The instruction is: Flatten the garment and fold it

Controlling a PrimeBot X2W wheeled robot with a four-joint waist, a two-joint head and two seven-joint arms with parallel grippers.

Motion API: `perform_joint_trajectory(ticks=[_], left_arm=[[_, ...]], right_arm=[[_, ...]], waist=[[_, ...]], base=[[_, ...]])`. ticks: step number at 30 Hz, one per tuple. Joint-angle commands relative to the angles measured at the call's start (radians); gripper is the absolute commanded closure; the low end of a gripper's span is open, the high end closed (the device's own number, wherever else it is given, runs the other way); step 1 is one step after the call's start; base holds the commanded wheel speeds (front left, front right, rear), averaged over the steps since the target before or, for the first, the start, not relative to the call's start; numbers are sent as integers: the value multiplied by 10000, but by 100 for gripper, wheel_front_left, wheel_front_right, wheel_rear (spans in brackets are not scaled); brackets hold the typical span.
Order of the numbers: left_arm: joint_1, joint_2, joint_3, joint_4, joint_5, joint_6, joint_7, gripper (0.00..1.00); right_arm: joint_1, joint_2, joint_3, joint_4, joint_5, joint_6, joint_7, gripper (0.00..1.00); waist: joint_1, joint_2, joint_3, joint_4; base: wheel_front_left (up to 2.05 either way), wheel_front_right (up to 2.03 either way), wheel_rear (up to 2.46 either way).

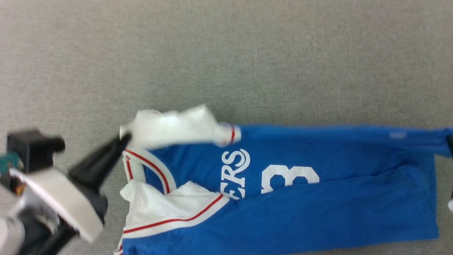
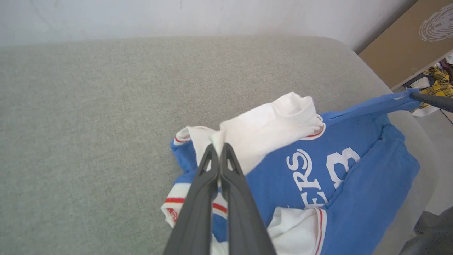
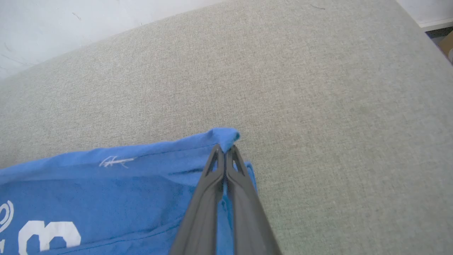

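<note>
One garment (image 1: 318, 209), a blue jersey, lies on the grey surface (image 1: 226, 53) with its long axis running across the head view: collar and two white sleeves toward the robot's left, hem toward its right, and the near side lapped over part of the lettering. The left end effector (image 2: 219, 147) is clamped on the far sleeve (image 2: 269, 120), and the right end effector (image 3: 225, 148) is clamped on the far hem corner (image 3: 226, 136). The next move likely depends on the two arms, each at its own end, laying that far edge over the jersey and letting go.
</note>
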Motion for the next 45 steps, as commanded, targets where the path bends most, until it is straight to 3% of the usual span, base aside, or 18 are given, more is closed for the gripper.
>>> perform_joint_trajectory(ticks=[1,8,23,25,27,28,29,33,40,45], left_arm=[[230,63,55,-47,-106,77,-87,100],[1893,239,-163,64,-363,333,-119,100],[1960,-316,-1244,1784,-467,254,588,100],[1809,-565,-1255,1952,-408,282,399,100],[1673,-801,-1238,2014,-393,300,206,52],[1613,-889,-1207,2005,-378,308,98,37],[1571,-1009,-1135,1967,-411,331,-54,0],[1606,-1465,-538,1471,-643,491,-976,0],[2068,-2239,1395,444,780,2275,-4147,0],[2265,-2377,1612,287,2286,2897,-4778,0]], right_arm=[[150,47,-48,-49,78,-9,-13,100],[1190,216,-27,21,212,-9,216,100],[1388,149,907,1549,-528,-9,-439,100],[1311,172,885,1724,-590,-9,-698,0],[1254,220,823,1872,-617,-9,-883,0],[1244,228,837,1875,-610,-9,-938,0],[1243,241,826,1829,-549,-9,-998,0],[1366,309,561,1221,-118,-9,-1103,0],[1666,452,-157,246,232,-9,-1328,0],[1654,496,-241,743,282,-9,-1277,0]], waist=[[2,0,-204,133],[2,0,-296,180],[2,0,-853,-10],[2,0,-892,0],[2,0,-937,18],[2,0,-960,34],[2,0,-982,46],[2,0,-1054,85],[2,0,-1031,43],[2,0,-826,157]], base=[[0,0,0],[0,0,0],[0,0,0],[0,0,0],[0,0,0],[0,0,0],[0,0,0],[0,0,0],[0,0,0],[0,0,0]])
